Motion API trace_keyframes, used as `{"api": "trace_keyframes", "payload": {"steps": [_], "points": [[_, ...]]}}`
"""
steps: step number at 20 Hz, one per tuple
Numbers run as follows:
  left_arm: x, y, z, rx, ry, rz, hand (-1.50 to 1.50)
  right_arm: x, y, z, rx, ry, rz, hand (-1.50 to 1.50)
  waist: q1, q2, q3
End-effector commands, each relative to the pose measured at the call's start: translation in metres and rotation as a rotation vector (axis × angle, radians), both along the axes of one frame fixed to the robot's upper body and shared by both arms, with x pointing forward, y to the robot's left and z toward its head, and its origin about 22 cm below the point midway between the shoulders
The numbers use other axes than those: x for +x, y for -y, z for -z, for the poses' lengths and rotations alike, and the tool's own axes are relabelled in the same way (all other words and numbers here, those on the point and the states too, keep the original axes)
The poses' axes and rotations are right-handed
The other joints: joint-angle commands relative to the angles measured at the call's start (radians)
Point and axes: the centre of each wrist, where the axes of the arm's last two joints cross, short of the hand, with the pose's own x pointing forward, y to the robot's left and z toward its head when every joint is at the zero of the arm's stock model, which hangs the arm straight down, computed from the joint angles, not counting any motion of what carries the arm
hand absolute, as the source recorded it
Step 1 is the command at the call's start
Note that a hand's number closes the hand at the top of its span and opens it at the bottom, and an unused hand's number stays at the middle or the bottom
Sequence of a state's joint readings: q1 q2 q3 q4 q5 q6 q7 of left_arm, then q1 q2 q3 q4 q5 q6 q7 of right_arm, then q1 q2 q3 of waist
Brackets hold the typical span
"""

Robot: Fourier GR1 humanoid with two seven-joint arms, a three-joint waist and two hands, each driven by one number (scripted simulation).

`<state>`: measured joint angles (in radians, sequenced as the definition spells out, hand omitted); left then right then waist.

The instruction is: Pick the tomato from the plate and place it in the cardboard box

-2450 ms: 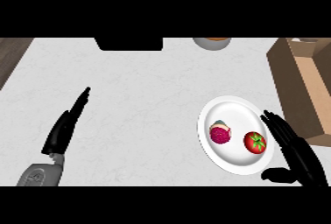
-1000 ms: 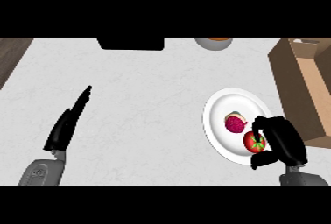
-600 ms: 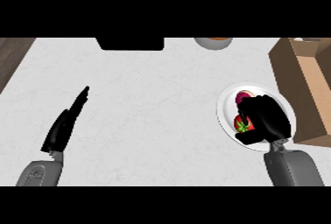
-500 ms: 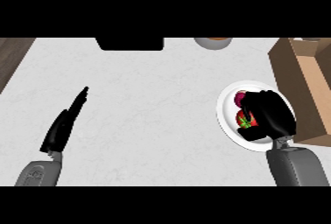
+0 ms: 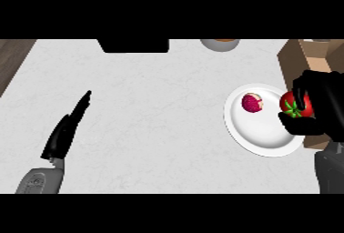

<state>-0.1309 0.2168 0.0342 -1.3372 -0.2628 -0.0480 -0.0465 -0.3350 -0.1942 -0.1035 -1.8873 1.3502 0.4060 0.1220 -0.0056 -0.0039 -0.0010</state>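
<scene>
A red tomato (image 5: 294, 103) with a green stalk sits in my right hand (image 5: 325, 105), whose fingers and thumb curl round it. The tomato hangs above the right rim of the white plate (image 5: 263, 136), close to the cardboard box (image 5: 302, 59) at the right edge. A dark red, cut fruit (image 5: 252, 103) still lies on the plate's upper part. My left hand (image 5: 67, 129) rests open on the counter at the left, fingers straight and pointing up and right.
A grey bowl (image 5: 220, 44) stands at the counter's far edge, and a black object (image 5: 133, 45) lies left of it. A dark wooden strip (image 5: 12, 59) borders the counter at the upper left.
My right hand closed round the tomato on the plate, then lifted it up and to the right toward the box. The left hand has not moved.
</scene>
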Motion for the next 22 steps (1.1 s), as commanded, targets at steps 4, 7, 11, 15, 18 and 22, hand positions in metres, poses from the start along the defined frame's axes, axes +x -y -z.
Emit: {"api": "trace_keyframes", "payload": {"steps": [4,7,11,15,18,22], "points": [[-0.007,0.000,-0.003,-0.001,0.007,-0.002,0.00,-0.019,0.041,-0.059,0.068,0.094,0.177,1.50,0.003,0.001,0.001],[-0.007,0.015,-0.014,-0.001,0.015,0.009,0.00,0.001,0.063,-0.069,0.117,0.129,0.240,1.50,0.011,0.002,0.001],[0.003,-0.007,-0.001,0.008,-0.008,-0.003,0.00,-0.008,0.086,-0.081,0.115,0.100,0.272,1.50,0.003,0.003,0.001],[-0.005,0.016,-0.007,0.000,0.006,-0.004,0.00,0.013,0.136,-0.083,0.119,0.070,0.340,1.50,0.011,0.004,0.001],[-0.004,0.012,-0.015,-0.002,0.007,0.024,0.00,0.034,0.158,-0.054,0.068,0.004,0.385,1.50,0.019,0.006,0.002],[0.011,0.020,-0.014,-0.004,0.006,0.008,0.00,0.045,0.189,-0.041,0.101,-0.076,0.399,1.50,0.014,0.008,0.001]]}}
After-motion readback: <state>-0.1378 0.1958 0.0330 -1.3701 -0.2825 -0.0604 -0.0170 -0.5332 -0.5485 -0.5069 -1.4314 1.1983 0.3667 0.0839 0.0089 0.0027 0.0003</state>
